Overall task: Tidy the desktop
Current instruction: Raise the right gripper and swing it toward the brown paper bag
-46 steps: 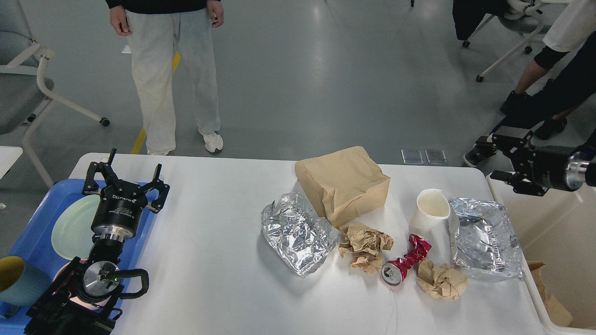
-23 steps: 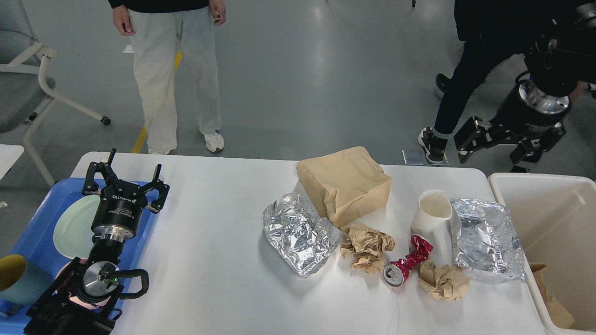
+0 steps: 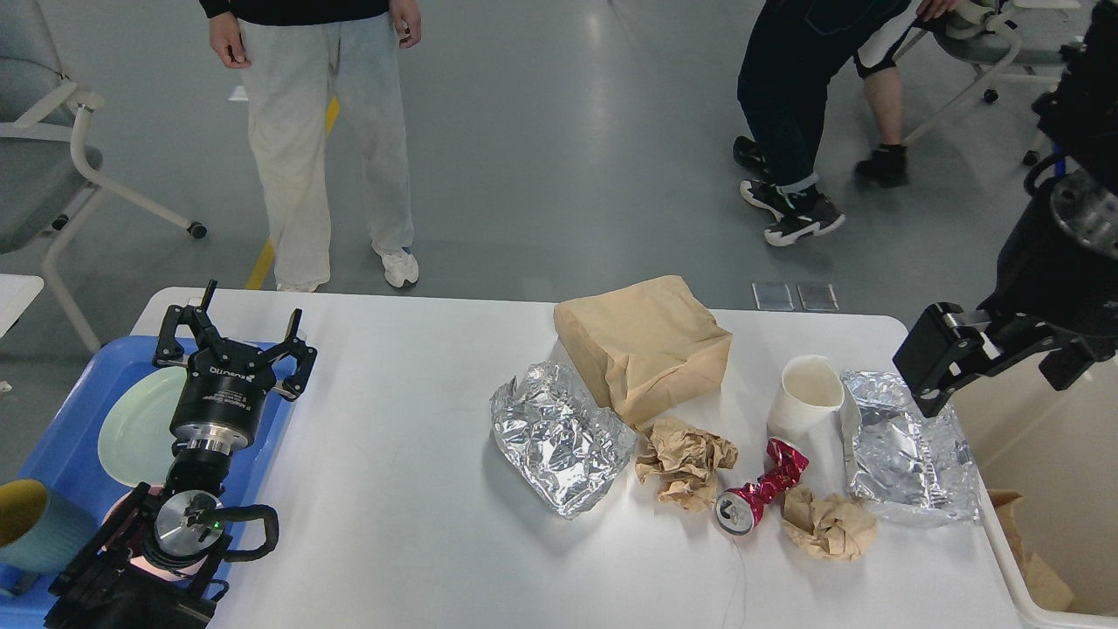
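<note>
The desktop [image 3: 393, 454] is a large white tabletop. On its right half lie a brown paper bag [image 3: 642, 345], a crumpled foil sheet [image 3: 559, 437], a brown paper wad [image 3: 686, 459], a crushed red can [image 3: 760, 494], a white paper cup [image 3: 808, 397], a second foil sheet [image 3: 908, 445] and a second paper wad [image 3: 825, 524]. My left gripper [image 3: 234, 336] is open and empty above the blue tray's right edge. My right gripper [image 3: 996, 358] is open and empty, held above the table's right end, over the second foil and the bin.
A blue tray [image 3: 52, 419] at the left holds a pale green plate [image 3: 131, 428] and a teal cup [image 3: 35, 524]. An off-white bin [image 3: 1004, 559] with paper in it stands at the right. Three people and wheeled chairs are beyond the far edge.
My right arm has swung and its gripper has risen over the table's right end. A person has walked left behind the table. My left arm has not moved.
</note>
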`<action>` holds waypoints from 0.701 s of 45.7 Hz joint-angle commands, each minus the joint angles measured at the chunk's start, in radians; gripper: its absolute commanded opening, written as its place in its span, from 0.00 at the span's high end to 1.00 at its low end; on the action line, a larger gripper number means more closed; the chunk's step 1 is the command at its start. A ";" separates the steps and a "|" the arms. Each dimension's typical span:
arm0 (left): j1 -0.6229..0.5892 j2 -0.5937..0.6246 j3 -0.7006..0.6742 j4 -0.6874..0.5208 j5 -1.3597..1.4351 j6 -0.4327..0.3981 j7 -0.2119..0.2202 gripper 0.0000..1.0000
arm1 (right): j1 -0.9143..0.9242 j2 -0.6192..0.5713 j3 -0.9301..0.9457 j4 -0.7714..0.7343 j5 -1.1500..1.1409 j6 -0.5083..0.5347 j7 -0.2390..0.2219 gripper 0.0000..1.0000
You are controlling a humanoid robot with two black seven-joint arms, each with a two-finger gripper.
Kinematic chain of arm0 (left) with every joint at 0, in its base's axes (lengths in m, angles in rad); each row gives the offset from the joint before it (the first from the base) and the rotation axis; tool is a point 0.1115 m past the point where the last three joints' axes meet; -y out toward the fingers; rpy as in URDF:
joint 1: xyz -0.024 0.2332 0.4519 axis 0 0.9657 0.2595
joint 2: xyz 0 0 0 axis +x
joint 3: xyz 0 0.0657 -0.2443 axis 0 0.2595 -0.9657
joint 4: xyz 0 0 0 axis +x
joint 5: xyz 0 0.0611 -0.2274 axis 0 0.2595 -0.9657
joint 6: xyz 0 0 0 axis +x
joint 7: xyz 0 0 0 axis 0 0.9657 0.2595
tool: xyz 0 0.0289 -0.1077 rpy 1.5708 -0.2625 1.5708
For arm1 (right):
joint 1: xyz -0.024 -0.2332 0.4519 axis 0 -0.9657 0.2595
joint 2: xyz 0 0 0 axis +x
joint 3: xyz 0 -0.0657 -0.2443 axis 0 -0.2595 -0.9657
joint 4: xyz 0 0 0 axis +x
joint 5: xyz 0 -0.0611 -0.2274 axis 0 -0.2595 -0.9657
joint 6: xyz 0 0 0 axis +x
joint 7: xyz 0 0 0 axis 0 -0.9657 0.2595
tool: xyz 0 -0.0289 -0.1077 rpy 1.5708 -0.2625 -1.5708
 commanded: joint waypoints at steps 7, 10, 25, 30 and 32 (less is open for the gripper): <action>-0.002 0.000 0.000 -0.001 0.000 0.000 0.002 0.04 | 0.015 0.012 -0.051 0.004 0.003 -0.033 0.026 0.01; -0.002 0.000 0.000 -0.001 0.000 0.000 0.002 0.04 | 0.015 0.009 -0.052 0.004 0.003 -0.034 0.026 0.01; 0.000 0.000 0.000 -0.001 0.000 0.000 0.002 0.04 | -0.004 -0.001 -0.022 -0.028 0.016 -0.068 0.029 0.00; -0.002 0.000 0.000 -0.001 0.000 0.000 0.002 0.04 | -0.132 -0.047 0.059 -0.083 0.019 -0.181 0.029 0.00; -0.002 0.000 0.000 -0.001 0.000 0.000 0.002 0.04 | -0.217 -0.048 0.118 -0.116 0.021 -0.240 0.029 0.00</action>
